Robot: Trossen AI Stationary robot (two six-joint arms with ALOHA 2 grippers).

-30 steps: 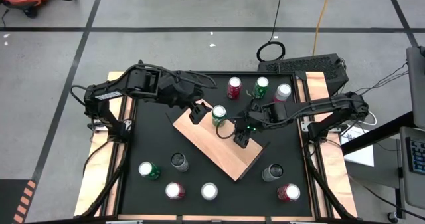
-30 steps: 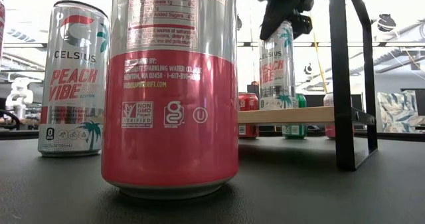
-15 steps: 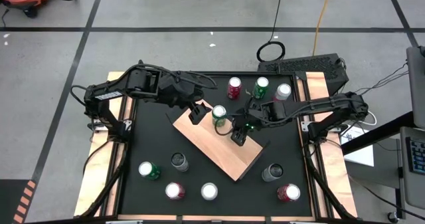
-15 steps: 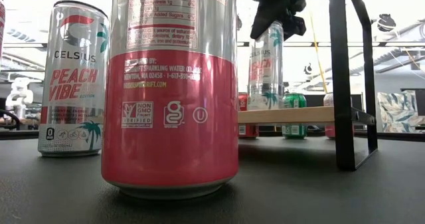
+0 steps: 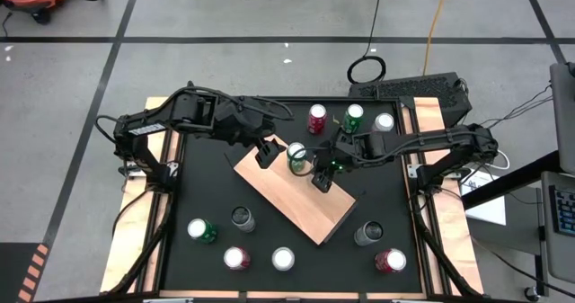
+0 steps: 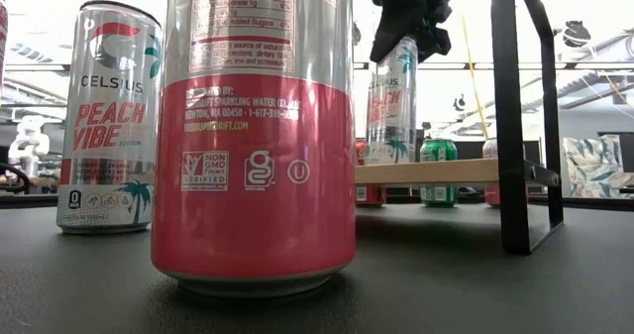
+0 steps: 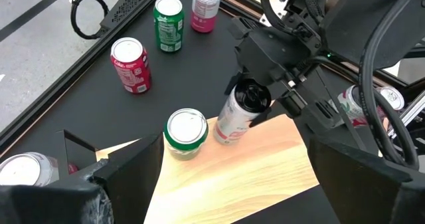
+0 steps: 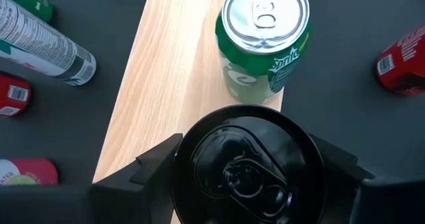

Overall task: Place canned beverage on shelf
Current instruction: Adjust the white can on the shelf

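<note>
Looking down from above, the right pincer (image 5: 321,178) is hanging over the shelf (image 5: 296,199), which is lying slantwise across the middle of the desk (image 5: 207,195), and it is gripping a tall can (image 5: 325,163) by its upper part. A green can (image 5: 296,155) is already standing near the shelf's far edge, just beside the held one. The left pincer (image 5: 266,152) is waiting at the shelf's far-left corner with its fingers spread wide, holding nothing; it is probably staying clear of the right arm's approach. Other cans are standing loose along the desk's far and near edges.

From desk height, the tall can (image 6: 392,101) is showing as a slim silver one, slightly tilted, with its base at the shelf board (image 6: 436,170); whether it is fully resting there is hard to tell. Only this level view is showing that the board is raised on black rods, with cans standing behind it.

The left wrist view is revealing the tilt best: the tall can (image 7: 236,114) is leaning beside the green can (image 7: 185,133) while the right pincer (image 7: 262,104) is clamping its black top.

The right wrist view is looking straight down on that dark lid (image 8: 244,163), squeezed between both fingers, with the green can (image 8: 263,41) close ahead. The grip is likely being kept until the can is standing upright.
</note>
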